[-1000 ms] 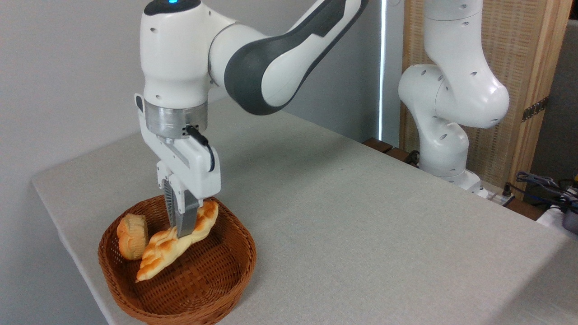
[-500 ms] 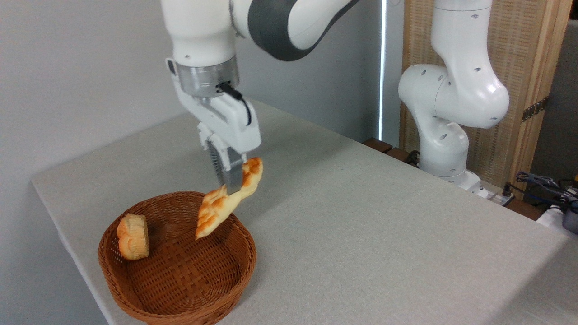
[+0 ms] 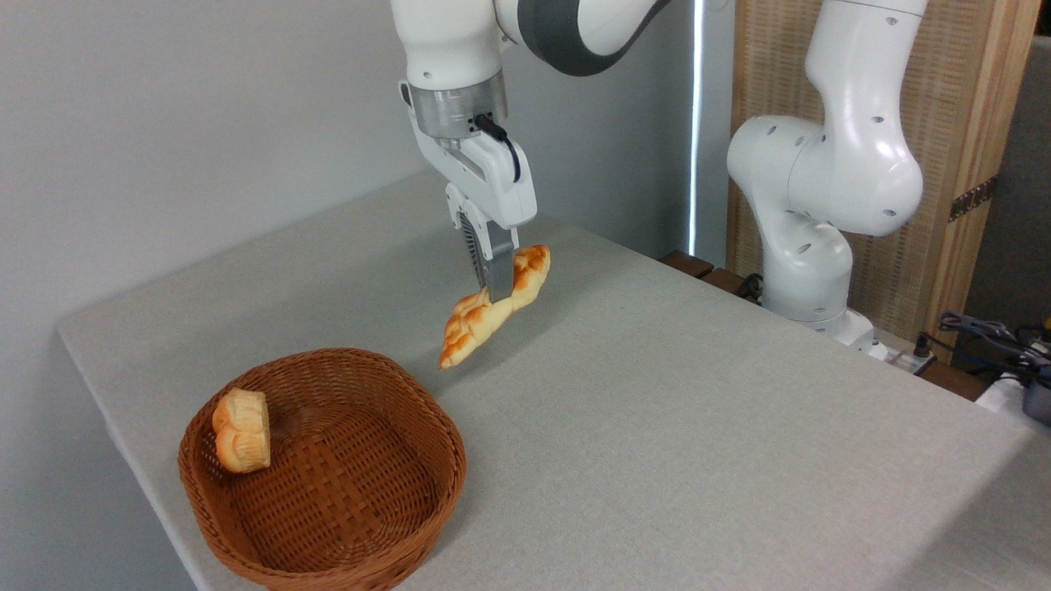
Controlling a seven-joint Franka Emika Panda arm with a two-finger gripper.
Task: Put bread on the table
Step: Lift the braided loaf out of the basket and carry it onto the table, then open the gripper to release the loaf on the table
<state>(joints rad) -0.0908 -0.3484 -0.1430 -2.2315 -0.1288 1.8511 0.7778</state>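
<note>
Aloft, golden braided bread [image 3: 493, 308], tilted, toasted patches.

A cloth-covered table [image 3: 657, 427] fills the frame's middle and right; a wicker basket [image 3: 328, 525] sits at its lower-left corner.

Bun [image 3: 240, 430] in basket [image 3: 386, 525] on table [image 3: 698, 427], front left.
</note>
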